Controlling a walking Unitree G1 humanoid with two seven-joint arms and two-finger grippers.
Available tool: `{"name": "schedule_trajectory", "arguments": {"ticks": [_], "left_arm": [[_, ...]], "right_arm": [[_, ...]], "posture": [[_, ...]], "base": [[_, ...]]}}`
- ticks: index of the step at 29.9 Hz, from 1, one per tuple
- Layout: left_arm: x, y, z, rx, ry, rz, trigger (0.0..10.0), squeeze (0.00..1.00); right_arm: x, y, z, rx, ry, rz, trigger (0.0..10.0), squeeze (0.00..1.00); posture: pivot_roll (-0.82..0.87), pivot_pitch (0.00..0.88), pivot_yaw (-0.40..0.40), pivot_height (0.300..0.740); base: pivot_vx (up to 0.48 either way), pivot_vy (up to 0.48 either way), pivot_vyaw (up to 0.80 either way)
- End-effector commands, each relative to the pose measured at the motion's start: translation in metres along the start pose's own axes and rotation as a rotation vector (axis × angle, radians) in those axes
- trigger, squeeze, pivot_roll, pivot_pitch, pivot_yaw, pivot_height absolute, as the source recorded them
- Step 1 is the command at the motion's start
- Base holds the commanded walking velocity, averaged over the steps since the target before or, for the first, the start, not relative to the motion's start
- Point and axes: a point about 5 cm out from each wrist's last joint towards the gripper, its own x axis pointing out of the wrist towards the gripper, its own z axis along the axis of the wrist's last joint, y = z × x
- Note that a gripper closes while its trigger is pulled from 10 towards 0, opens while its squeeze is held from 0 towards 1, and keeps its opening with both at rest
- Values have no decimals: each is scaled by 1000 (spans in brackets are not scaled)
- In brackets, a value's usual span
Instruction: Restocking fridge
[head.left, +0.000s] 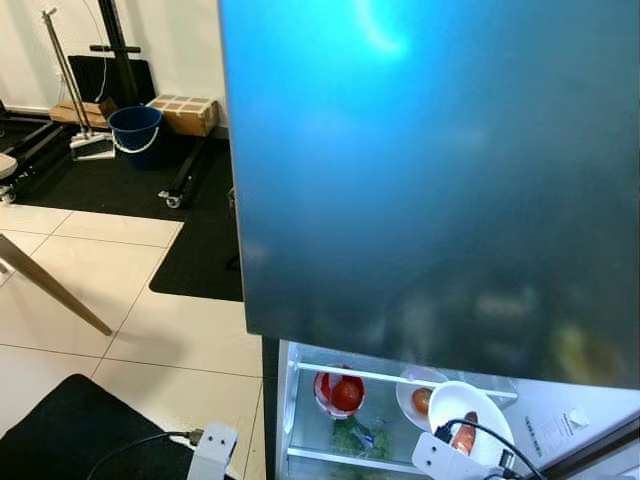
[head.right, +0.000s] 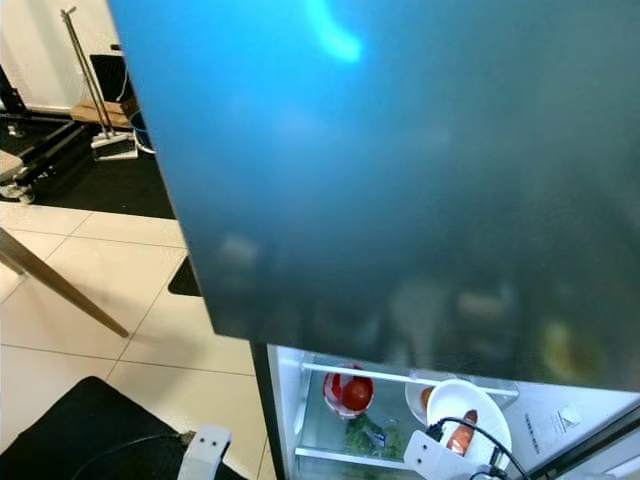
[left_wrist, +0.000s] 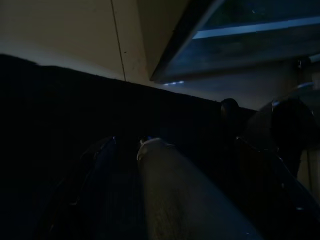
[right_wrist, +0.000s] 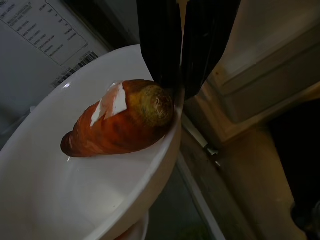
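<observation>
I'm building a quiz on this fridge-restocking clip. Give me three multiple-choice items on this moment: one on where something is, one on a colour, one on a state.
1. Where does the carrot lie?
A. in the white bowl
B. on the floor tiles
C. in the blue bucket

2. What colour is the bucket by the far wall?
A. red
B. blue
C. yellow

3. What is the right gripper doing?
A. hanging open over the floor
B. pinching the rim of the white bowl
C. gripping the fridge door

Answers:
1. A, the right wrist view shows it resting inside the bowl.
2. B, it looks plainly blue in the left eye view.
3. B, both black fingers close on the bowl's rim beside the carrot.
</observation>
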Motion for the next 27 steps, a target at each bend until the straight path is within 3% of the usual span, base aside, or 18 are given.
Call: {"name": "schedule_trajectory", "arguments": {"ticks": [1, 7, 8, 15, 16, 27], "left_arm": [[-1, 1, -2, 29, 7, -10, 10000, 0], [-1, -1, -1, 93, 5, -32, 10000, 0], [-1, -1, 3, 163, -8, -46, 10000, 0], [2, -4, 19, 283, -64, -74, 10000, 0], [4, -6, 29, 332, -100, -83, 10000, 0], [8, -12, 60, 432, -210, -94, 10000, 0]], "right_arm": [[0, -4, -1, -5, -1, -22, 10000, 0], [0, -3, -2, -6, 1, -25, 10000, 0], [0, -4, 0, -11, -3, -30, 10000, 0], [0, -8, 1, -27, -8, -37, 10000, 0], [0, -11, 2, -37, -7, -42, 10000, 0], [0, -14, 2, -69, -4, -43, 10000, 0]], "posture": [[27, 0, -45, 645], [29, 0, -42, 635], [30, 0, -43, 635], [33, 0, -46, 635], [33, 0, -46, 635], [32, 0, -44, 596]], "base": [[0, 0, 0], [0, 0, 0], [0, 0, 0], [0, 0, 0], [0, 0, 0], [0, 0, 0]]}}
